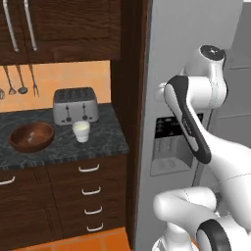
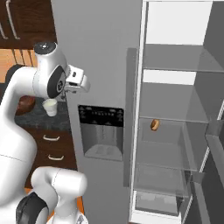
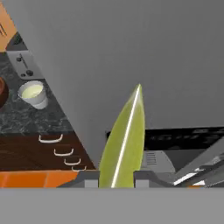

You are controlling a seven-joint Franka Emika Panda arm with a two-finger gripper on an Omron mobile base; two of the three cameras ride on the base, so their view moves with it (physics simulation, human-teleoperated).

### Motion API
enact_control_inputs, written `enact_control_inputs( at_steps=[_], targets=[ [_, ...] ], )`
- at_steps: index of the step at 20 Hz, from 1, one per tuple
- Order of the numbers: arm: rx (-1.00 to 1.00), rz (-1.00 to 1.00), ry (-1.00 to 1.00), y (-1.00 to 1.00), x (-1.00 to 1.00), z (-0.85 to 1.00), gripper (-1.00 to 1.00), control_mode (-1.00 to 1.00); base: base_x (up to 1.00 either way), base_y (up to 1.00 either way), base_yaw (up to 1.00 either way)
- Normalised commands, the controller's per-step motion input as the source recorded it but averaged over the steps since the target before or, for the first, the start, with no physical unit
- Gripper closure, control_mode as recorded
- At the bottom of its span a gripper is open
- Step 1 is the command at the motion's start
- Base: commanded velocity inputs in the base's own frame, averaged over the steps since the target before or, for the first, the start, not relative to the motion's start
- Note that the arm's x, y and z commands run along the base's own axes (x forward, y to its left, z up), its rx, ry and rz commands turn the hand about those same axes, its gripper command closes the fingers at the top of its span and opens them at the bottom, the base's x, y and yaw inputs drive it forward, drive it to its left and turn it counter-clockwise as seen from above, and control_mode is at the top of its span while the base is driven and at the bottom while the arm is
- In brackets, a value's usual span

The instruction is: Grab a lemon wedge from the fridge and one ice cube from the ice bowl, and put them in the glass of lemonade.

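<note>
The gripper (image 3: 117, 177) is clamped on the lemon wedge (image 3: 124, 144), held up in front of the fridge (image 2: 100, 57), beside its dispenser panel (image 2: 101, 131). The right fridge door stands open. On the dark counter (image 1: 105, 139), the glass of lemonade (image 1: 81, 131) stands near the ice bowl (image 1: 31, 137) and toaster (image 1: 75, 105).

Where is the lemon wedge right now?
In the hand view, the lemon wedge stands between the claw tips, in front of the grey fridge door.

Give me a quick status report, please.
Gripper shut on lemon wedge, facing the fridge door. Glass of lemonade waits beside ice bowl.
</note>
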Motion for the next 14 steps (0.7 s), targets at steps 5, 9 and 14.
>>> enact_control_inputs(
  at_steps=[5, 9, 14],
  targets=[
    [0.0, 0.0, 0.0, 0.0, 0.0, 0.0, 1.0, 1.0, -0.11, 1.0, 0.0],
    [0.0, 0.0, 0.0, 0.0, 0.0, 0.0, 1.0, 1.0, -0.05, 0.95, 0.0],
    [0.0, 0.0, 0.0, 0.0, 0.0, 0.0, 1.0, 1.0, 0.18, 0.16, -0.13]
  ],
)
